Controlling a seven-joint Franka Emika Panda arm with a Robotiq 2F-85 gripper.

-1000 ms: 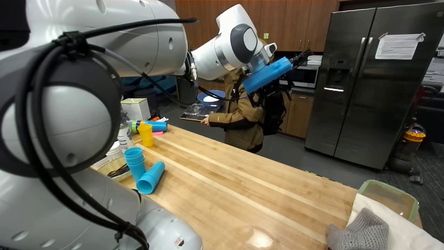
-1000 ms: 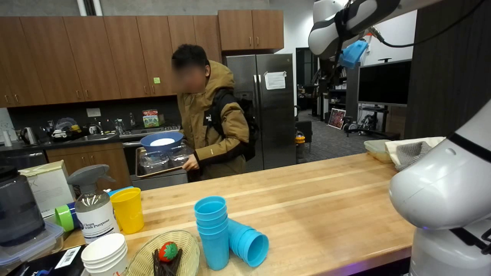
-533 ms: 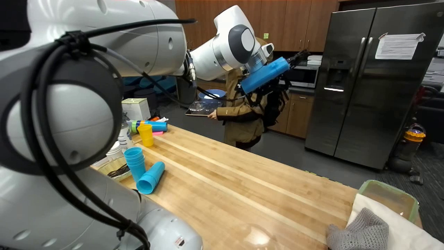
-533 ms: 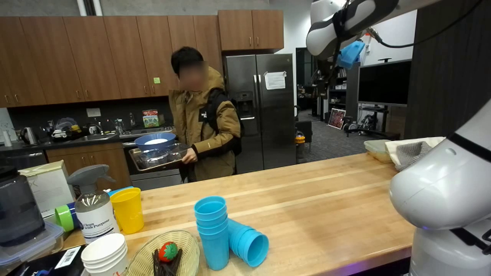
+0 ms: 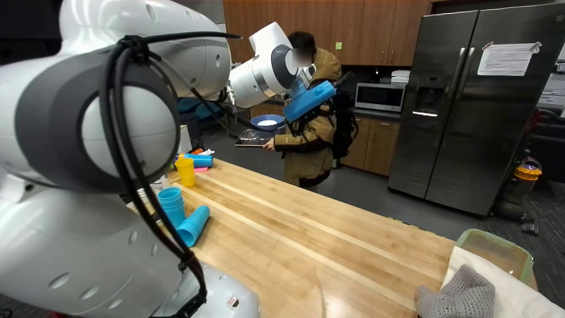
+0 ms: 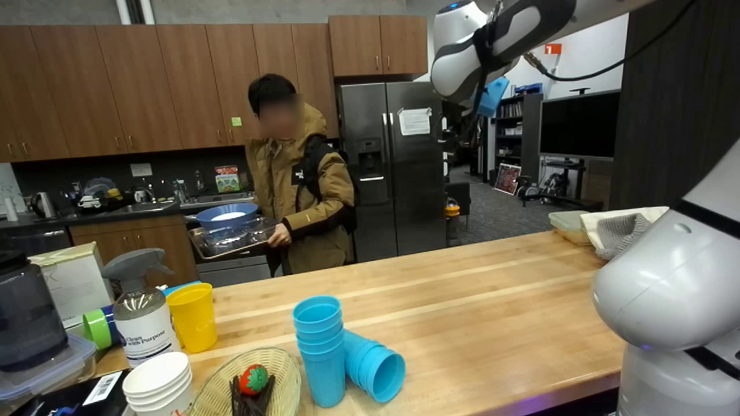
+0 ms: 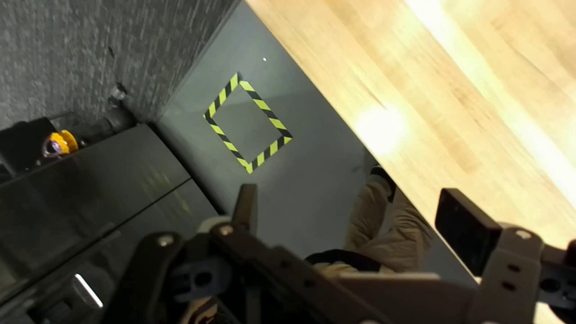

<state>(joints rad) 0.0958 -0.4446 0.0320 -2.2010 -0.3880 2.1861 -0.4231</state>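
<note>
two fingers (image 7: 465, 227) of the claw (image 7: 348, 211) stand spread wide with nothing between them, and it touches nothing. it hangs well above the level of the wooden table (image 6: 462, 300), probably for clearance; nearest seem the table's long edge and the person (image 6: 306, 190) beyond it, whose legs (image 7: 400, 234) show in the wrist view. whether it is over the table or past that edge, i cannot tell. beyond the table, the person grips a tray (image 6: 231, 251) at its rim, likely so that a blue bowl (image 6: 234, 207) and clear containers (image 6: 245, 235) can be carried as one load. on the table, an upright stack of blue cups (image 6: 321, 358) stands just beside a lying stack (image 6: 364, 358), nested perhaps to save room; the lying one looks freer to roll. at the table's end, a grey cloth (image 5: 459, 293) lies bunched on a white cloth (image 5: 516, 291) against a green-rimmed tub (image 5: 494, 254), seemingly out of the way.
</note>
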